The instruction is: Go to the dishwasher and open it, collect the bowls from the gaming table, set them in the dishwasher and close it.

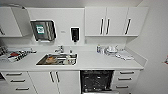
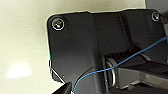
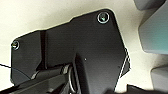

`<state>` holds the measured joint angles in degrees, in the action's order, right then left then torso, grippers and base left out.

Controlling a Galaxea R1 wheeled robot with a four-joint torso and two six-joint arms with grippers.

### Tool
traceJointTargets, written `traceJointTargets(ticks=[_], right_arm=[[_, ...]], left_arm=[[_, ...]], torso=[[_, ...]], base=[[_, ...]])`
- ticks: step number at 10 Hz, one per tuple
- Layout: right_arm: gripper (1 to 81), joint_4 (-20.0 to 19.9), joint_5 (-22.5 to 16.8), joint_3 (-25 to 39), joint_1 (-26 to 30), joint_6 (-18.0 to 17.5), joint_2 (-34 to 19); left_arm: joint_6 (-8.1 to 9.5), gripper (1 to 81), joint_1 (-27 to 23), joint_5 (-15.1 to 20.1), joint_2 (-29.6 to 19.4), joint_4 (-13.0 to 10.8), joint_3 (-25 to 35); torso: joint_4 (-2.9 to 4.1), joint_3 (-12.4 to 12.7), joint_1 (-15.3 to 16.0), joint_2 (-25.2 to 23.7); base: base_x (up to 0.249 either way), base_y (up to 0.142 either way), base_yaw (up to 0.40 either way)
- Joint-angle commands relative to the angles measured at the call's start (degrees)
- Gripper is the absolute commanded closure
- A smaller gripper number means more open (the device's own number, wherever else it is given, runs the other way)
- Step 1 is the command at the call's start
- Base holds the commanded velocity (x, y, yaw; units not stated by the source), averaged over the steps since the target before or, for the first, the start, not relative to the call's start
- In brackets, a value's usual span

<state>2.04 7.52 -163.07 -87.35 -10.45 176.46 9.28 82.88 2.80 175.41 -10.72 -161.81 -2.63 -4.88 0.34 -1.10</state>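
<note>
A white kitchenette fills the head view: wall cabinets [image 1: 116,21] above, a long countertop [image 1: 100,62] with a steel sink [image 1: 57,59]. Below it the dishwasher [image 1: 97,81] already stands open, dark racks showing, so the bowls come next; backing away squarely should avoid the lowered door. I cannot tell either gripper's state.

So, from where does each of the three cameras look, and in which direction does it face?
Head view: high on the robot, facing forward and down at the counter, the sink and the open dishwasher.
Left wrist view: on the left wrist, facing a pale floor; the robot's dark plate and a blue wire show.
Right wrist view: on the right wrist, facing a pale floor; the dark plate shows.
Both wrist views share the plate and pale floor.
</note>
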Motion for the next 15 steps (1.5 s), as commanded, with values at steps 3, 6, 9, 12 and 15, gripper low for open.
traceJointTargets(ticks=[3,6,9,12,15], right_arm=[[1.0,0.8,-2.8,2.4,3.9,0.2,-0.3],[1.0,0.7,-2.8,2.6,3.5,0.1,-0.3],[1.0,0.7,-2.8,2.6,3.5,0.1,-0.4],[1.0,0.7,-2.8,2.8,3.5,0.2,-0.1],[1.0,0.8,-2.8,2.8,3.4,0.2,-0.1]], left_arm=[[0.04,1.0,-3.2,3.0,0.1,0.1,-0.4],[-0.14,1.0,-3.2,3.1,0.1,-0.2,-0.3],[-0.05,1.0,-3.2,3.1,0.0,-0.2,-0.4],[-0.05,1.0,-3.1,3.2,-0.2,-0.1,-0.4],[-0.05,1.0,-3.1,3.2,-0.6,-0.1,-0.2]], torso=[[0.00,0.0,0.0,0.0],[0.00,0.0,0.0,0.0],[0.00,0.0,0.0,0.0],[0.00,0.0,0.0,0.0],[0.00,0.0,0.0,0.0]], base=[[0.000,0.000,0.000],[0.000,0.000,0.000],[0.000,0.000,0.000],[0.000,0.000,0.000],[0.000,0.000,0.000]])
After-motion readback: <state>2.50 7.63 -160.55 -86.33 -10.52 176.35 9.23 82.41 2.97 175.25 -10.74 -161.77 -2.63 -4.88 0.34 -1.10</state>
